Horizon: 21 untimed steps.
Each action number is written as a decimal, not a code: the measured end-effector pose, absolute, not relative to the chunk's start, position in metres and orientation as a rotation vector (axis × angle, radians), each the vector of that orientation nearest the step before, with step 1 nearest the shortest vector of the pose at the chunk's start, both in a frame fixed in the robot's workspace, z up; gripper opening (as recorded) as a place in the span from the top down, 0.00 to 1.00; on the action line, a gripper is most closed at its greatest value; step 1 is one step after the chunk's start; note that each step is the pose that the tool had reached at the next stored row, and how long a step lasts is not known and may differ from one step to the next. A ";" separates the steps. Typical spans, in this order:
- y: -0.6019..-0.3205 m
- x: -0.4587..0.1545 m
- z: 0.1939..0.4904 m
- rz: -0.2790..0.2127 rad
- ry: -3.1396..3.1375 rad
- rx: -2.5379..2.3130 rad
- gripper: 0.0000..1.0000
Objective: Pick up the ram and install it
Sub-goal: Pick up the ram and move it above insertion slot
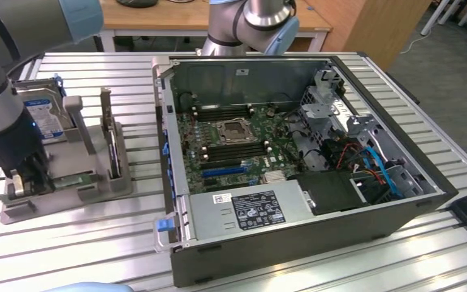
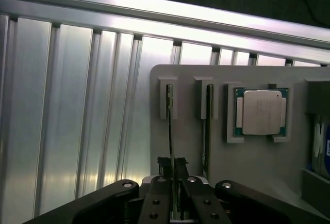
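The ram (image 2: pixel 170 131) is a thin stick seen edge-on, standing in a slot of the grey holder (image 2: pixel 191 84). In the exterior view its green face (image 1: pixel 73 180) shows low in the holder (image 1: pixel 95 188) at the exterior view's left. My gripper (image 2: pixel 172 182) is shut on the ram, one black finger on each side of it. The arm reaches straight down to it, with the gripper (image 1: pixel 29 177) at the holder's near end. The ram's far end sits in the slot bracket.
A second thin stick (image 2: pixel 206 126) stands in the neighbouring slot, with a silver-topped CPU (image 2: pixel 262 111) beside it. A blue-labelled hard drive (image 1: pixel 43 115) stands at the holder's back. The open computer case (image 1: pixel 298 152) with its motherboard (image 1: pixel 233 143) lies to the exterior view's right on the slatted aluminium table (image 1: pixel 79 243).
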<state>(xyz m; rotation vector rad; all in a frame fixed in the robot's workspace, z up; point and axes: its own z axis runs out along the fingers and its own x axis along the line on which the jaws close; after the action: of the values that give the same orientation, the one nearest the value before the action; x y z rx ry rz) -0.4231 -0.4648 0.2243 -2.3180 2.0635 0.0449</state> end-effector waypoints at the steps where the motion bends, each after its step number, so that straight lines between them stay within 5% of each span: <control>1: -0.465 -0.423 0.227 0.046 2.063 -2.317 0.86; 21: -0.465 -0.423 0.284 0.062 2.080 -2.285 0.86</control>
<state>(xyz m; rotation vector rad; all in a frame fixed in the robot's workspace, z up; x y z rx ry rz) -0.4231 -0.4648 0.2843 -2.2850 2.0796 0.0617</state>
